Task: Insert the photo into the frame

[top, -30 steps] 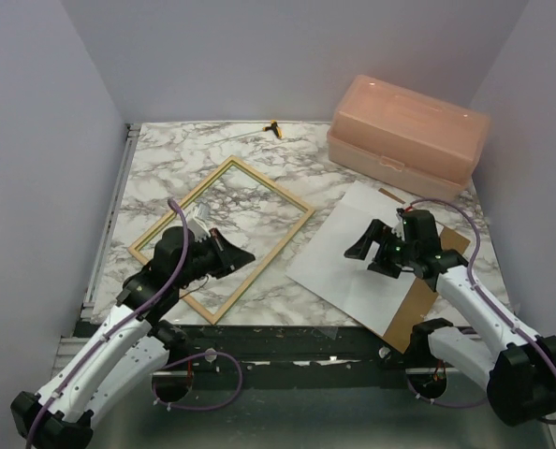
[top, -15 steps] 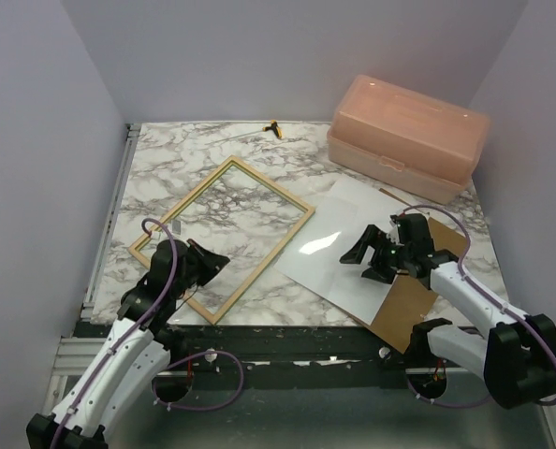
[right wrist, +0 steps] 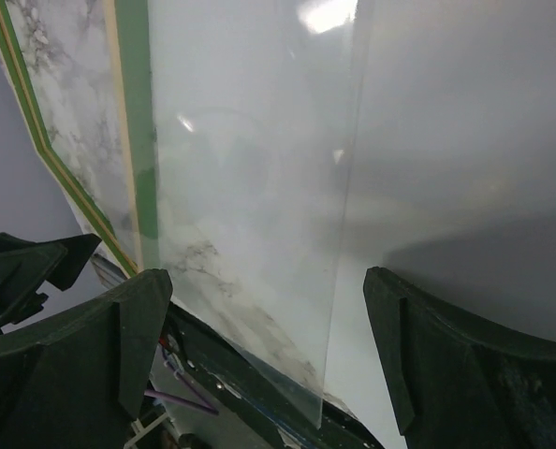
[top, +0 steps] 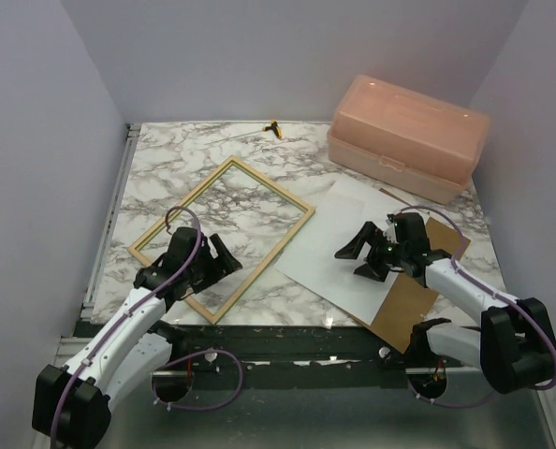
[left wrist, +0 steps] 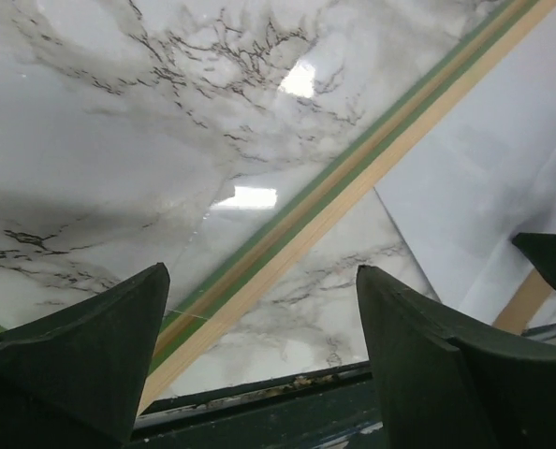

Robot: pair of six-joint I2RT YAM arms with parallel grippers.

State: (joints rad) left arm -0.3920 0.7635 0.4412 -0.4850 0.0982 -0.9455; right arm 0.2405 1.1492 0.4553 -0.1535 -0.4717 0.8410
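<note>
Jaws spread wide and holding nothing, the left gripper hangs over the near right rail of the frame, which lies bare-wood side up on the marble table. Just beside that rail the photo lies white side up under the right gripper, also wide open and empty. A brown backing panel lies beneath the photo, and a pink box stands behind.

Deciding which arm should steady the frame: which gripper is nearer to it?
Left. The left gripper hovers over the near right rail of the frame; the right gripper is off to its right, above the photo.
</note>
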